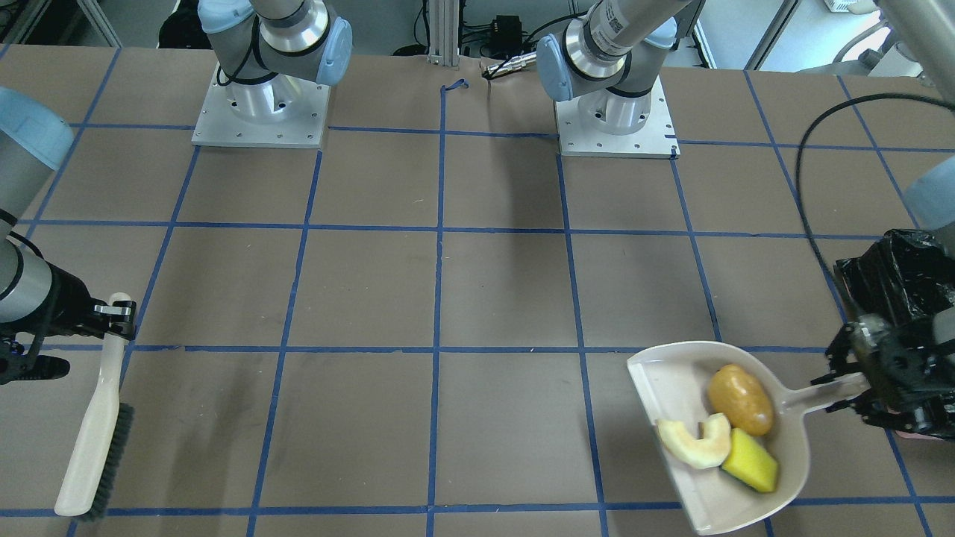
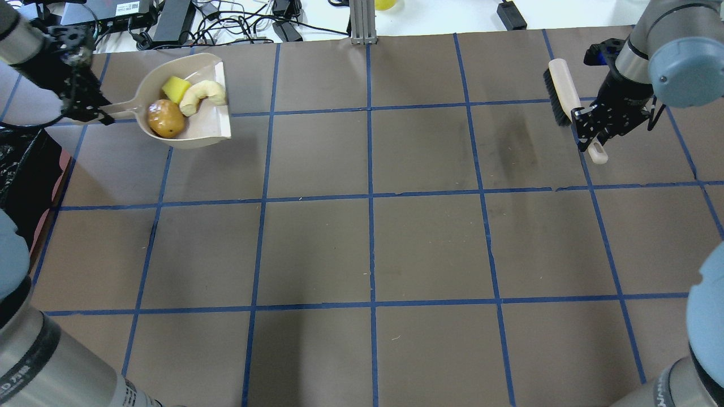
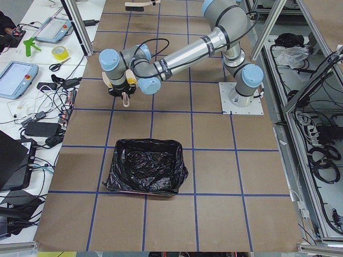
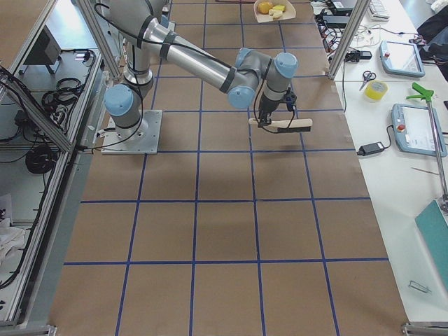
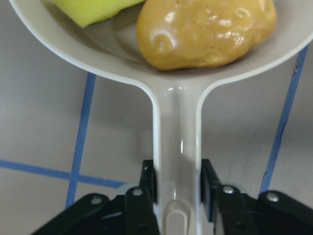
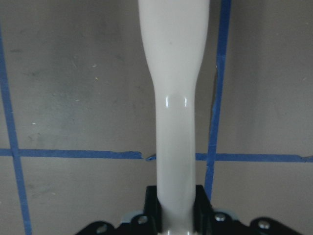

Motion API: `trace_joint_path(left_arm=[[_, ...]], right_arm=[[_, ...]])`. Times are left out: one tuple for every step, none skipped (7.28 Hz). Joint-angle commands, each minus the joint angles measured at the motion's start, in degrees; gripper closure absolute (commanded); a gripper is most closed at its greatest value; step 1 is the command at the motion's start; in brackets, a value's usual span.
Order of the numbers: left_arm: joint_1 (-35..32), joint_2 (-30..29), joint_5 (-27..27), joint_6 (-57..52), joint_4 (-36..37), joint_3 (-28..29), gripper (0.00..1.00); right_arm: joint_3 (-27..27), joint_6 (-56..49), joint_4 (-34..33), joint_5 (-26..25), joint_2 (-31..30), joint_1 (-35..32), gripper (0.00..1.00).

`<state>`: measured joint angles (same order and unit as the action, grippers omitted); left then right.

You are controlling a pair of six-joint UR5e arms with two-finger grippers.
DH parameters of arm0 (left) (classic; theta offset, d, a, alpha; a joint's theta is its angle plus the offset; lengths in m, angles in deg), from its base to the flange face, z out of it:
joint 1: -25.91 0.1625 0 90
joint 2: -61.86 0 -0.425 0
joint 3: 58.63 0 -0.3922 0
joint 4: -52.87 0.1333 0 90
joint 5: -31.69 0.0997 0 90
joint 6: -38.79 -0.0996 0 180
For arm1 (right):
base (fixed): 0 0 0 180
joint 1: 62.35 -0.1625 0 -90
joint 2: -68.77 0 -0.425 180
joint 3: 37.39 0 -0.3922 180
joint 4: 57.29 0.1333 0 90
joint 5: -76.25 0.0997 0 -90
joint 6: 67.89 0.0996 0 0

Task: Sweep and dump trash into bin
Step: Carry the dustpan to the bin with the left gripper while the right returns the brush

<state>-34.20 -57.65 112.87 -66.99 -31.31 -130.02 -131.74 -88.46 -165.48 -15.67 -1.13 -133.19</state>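
The sweeping looks done, so this is the carry-and-dump leg. The left gripper has its fingers clamped tight on the handle of the dustpan, one on each side, with no slack showing. All the trash rides in the pan. The amber lump sits deep at the handle end, the yellow wedge is touching it, and the pale rind slice curls closer to the open lip.

The bin stands near the pan, on the robot's left. From the end of the worktop I see only crinkled black liner inside it and none of the pieces.

For a clean dump, I'd say the open lip wants to stay level or a touch high on the way across. That rounded lump looks ready to roll, and the rind is the nearest to spilling. The lip should be well over the bin's mouth before the pan tips, and the tip should be slow. The liner looks floppy, so the pan should clear its rim rather than drag it.

Well apart from the bin, at the other end of the worktop, the right gripper has its fingers closed on the handle of the brush.
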Motion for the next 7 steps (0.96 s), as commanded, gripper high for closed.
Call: trace_joint_path(left_arm=[[12.94,-0.9,-0.15,-9.4,-9.47,9.3,1.0],[18.39,-2.12,0.11,-14.49,-11.59,13.09,1.0],[22.97,-2.74,2.55,-18.54,-11.7,15.82,1.0],[26.59,-4.06,3.1,-24.67,-11.35,17.59,1.0],[30.19,-5.55,3.19,-29.08,-10.22,18.83,1.0],[31.7,-7.22,3.45,-33.91,-7.34,21.01,1.0],[32.07,-8.97,5.81,-37.44,-6.61,24.34,1.0]], right_arm=[[-4.6,-1.75,-7.19,-0.63,-0.06,2.19,1.0],[-4.7,-1.75,-7.21,-0.54,0.37,2.28,1.0],[-4.79,-1.75,-7.21,-0.54,1.07,2.28,1.0],[-4.79,-1.75,-7.04,-0.54,1.43,2.28,1.0],[-4.79,-1.41,-6.86,-0.45,1.6,2.28,1.0],[-4.87,-1.31,-6.78,-0.45,1.95,2.28,1.0],[-4.88,-1.31,-6.6,-0.45,2.05,2.28,1.0]])
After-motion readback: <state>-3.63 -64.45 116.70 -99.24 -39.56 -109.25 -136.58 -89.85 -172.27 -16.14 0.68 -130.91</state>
